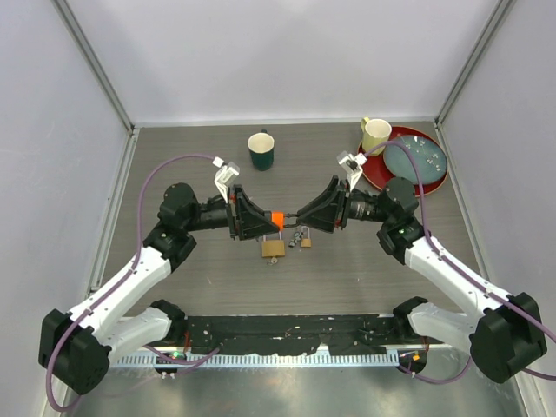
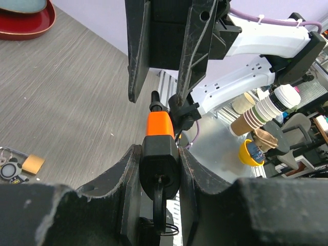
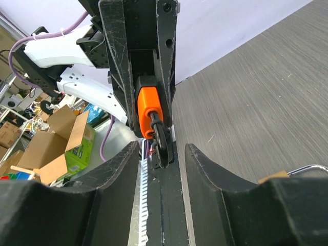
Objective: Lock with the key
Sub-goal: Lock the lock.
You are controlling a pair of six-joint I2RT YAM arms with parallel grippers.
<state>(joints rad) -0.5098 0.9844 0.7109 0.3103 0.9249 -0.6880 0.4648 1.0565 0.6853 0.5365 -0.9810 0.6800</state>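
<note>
Padlock (image 1: 276, 216), orange and black: held above the middle of the table (image 1: 365, 278), between the tips of the two arms.

Top view: left gripper (image 1: 263, 219) and right gripper (image 1: 301, 217) meet tip to tip, with the lock between them (neither grip is legible from here). Only this view shows the table from side to side. A brass padlock (image 1: 273, 248), a smaller brass lock (image 1: 306, 242) and a key ring (image 1: 298, 234) lie just below. A green mug (image 1: 261, 149), a yellow mug (image 1: 375, 135) and a red plate (image 1: 408, 165) stand farther back.

Left wrist view: left fingers (image 2: 123, 174) press both sides of the lock's black body, clamped on it. The orange end points away, toward the other arm.

Right wrist view: right fingers (image 3: 210, 169) stand apart. A black loop (image 3: 160, 141) off the orange end hangs in the gap, touching neither finger (key or shackle, cannot tell).
</note>
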